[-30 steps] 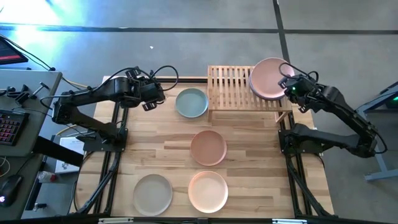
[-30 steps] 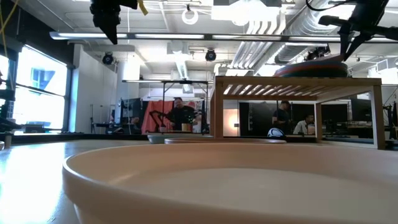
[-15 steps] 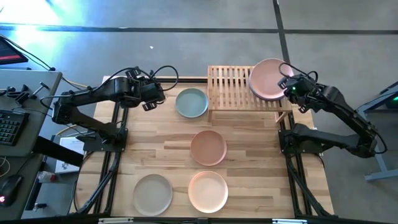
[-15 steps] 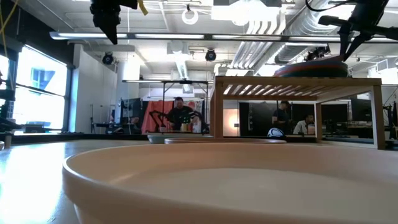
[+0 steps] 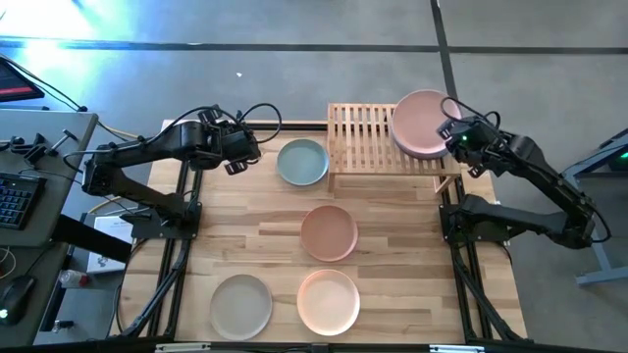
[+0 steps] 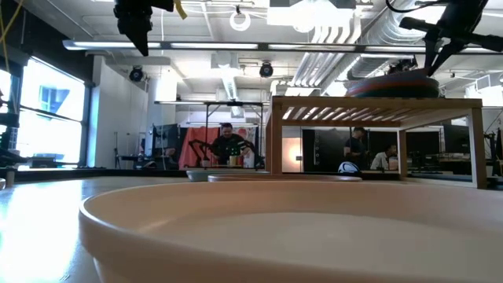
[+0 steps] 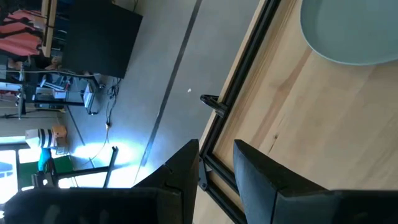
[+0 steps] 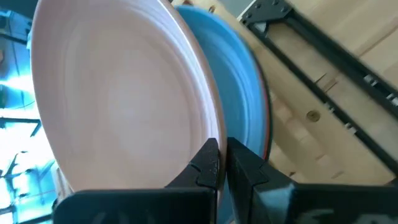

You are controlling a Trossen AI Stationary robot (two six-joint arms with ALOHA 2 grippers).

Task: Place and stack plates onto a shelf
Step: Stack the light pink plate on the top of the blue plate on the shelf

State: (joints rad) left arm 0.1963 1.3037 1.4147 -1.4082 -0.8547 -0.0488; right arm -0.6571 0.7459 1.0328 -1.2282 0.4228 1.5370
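Observation:
The slatted wooden shelf (image 5: 361,137) stands at the table's far edge. On its right half lies a stack of plates: a pink plate (image 5: 420,123) on top, a blue one (image 8: 239,81) under it, and a rust-red rim (image 8: 268,127) below. My right gripper (image 5: 453,135) is shut at the pink plate's right rim. My left gripper (image 5: 235,162) hangs open and empty above the table's far left, beside a pale grey-blue plate (image 5: 301,162). A rust-tan plate (image 5: 329,232), a peach plate (image 5: 329,300) and a beige-grey plate (image 5: 241,306) rest flat on the tabletop. My right gripper has its shut fingertips (image 8: 211,155) against the pink plate's right-hand rim (image 8: 205,134). They slant down from the table's right side. The plate is tilted, its right side held up off the blue plate below it, on top of the shelf.
The shelf's left half (image 5: 348,123) is bare slats. The shelf stands on legs (image 6: 477,149) with a gap beneath it. A desk with a keyboard (image 5: 15,201) stands past the table's left edge. People sit in the room beyond (image 6: 228,145).
My right gripper has edged a little toward the table's left while staying shut. The pink plate has slid slightly leftward on the stack with it. My left arm has kept still.

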